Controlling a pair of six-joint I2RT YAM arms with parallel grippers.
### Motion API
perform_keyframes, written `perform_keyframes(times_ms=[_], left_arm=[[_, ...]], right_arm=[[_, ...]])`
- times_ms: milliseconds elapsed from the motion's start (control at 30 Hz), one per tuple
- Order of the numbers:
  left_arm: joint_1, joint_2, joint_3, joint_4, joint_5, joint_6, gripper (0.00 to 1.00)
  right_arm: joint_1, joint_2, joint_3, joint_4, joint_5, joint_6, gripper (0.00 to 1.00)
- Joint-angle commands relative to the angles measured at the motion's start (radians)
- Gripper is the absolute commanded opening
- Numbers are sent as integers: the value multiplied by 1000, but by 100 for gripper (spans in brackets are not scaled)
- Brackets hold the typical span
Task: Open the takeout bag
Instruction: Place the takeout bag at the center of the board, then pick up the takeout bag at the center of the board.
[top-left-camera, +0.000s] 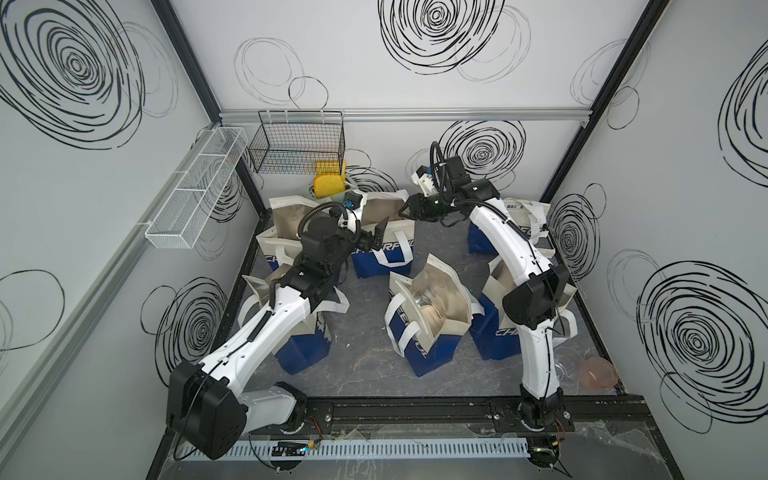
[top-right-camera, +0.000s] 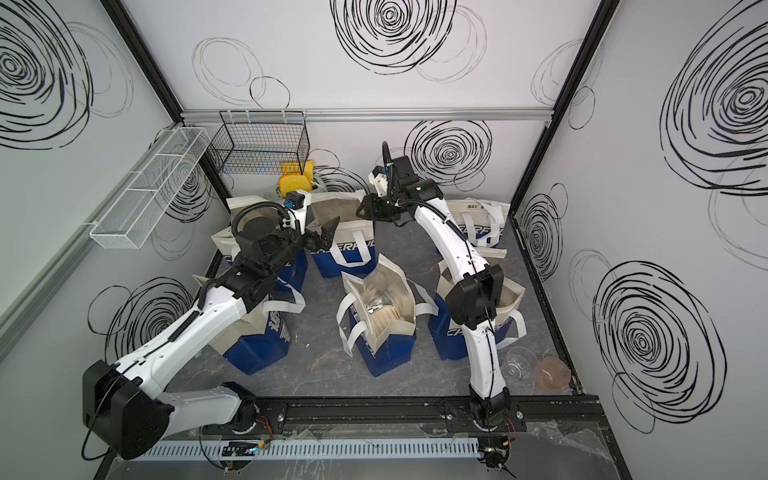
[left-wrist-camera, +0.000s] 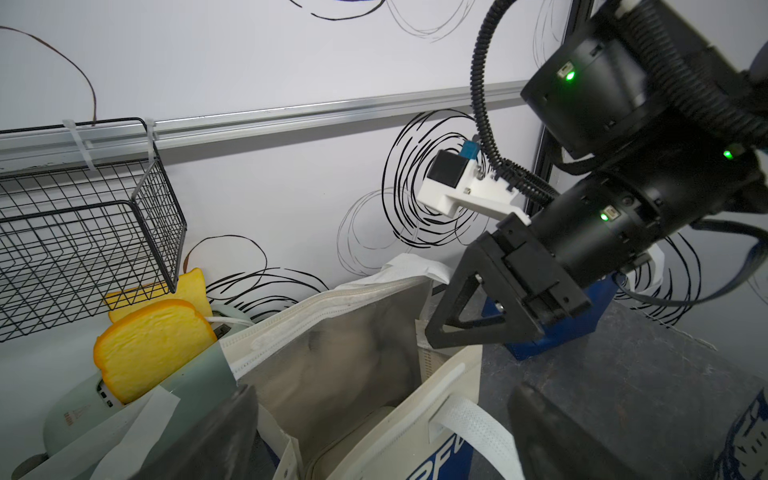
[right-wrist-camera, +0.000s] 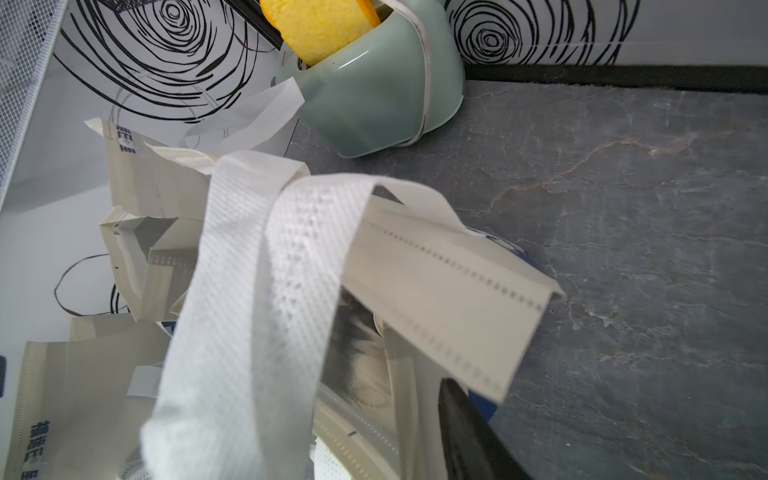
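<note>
Left gripper (top-left-camera: 376, 239) is spread wide and empty in a top view, hanging just over the near rim of the takeout bag (top-left-camera: 374, 268). My right gripper (top-left-camera: 409, 212) sits at the opposite top corner, across the mouth from the left one. Again in a top view: left gripper (top-right-camera: 328, 233), right gripper (top-right-camera: 360, 210), takeout bag (top-right-camera: 328, 266) between and below them. Other bags (top-left-camera: 428, 320) stand all round.

Left wrist view: left gripper (left-wrist-camera: 384, 392) has its fingers far apart. The takeout bag (left-wrist-camera: 340, 345) is right below and ahead of it, mouth gaping, silver lining showing. The right gripper (left-wrist-camera: 440, 328) has its tip at the far rim, and I can't tell if it's parted or pinching cloth. A toaster (left-wrist-camera: 75, 407) is just beside the bag.

Right wrist view: only one finger (right-wrist-camera: 469, 436) shows, so I can't tell the width. The handle strap (right-wrist-camera: 249, 291) drapes right in front, with the folded top flap (right-wrist-camera: 449, 299) beside it.

Judgement: thin non-woven fabric, light and floppy, contents unclear. It would likely slide or tip if tugged from one side. Best hold is the stitched rim or the strap root, one gripper per side, easing them apart.
</note>
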Motion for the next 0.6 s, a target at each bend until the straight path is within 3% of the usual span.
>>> perform_keyframes(times_ms=[0, 233, 333, 567], left_arm=[[13, 1, 39, 10, 30, -2, 98], [17, 60, 101, -19, 128, -21, 100], [15, 97, 145, -34, 188, -43, 94], [-36, 237, 332, -122, 291, -60, 91]], right_arm=[[-10, -84, -11, 12, -14, -3, 54], [-57, -201, -67, 33, -57, 12, 56], [-81, -248, -79, 26, -44, 0, 56], [-157, -471, -276, 176, 273, -60, 56]])
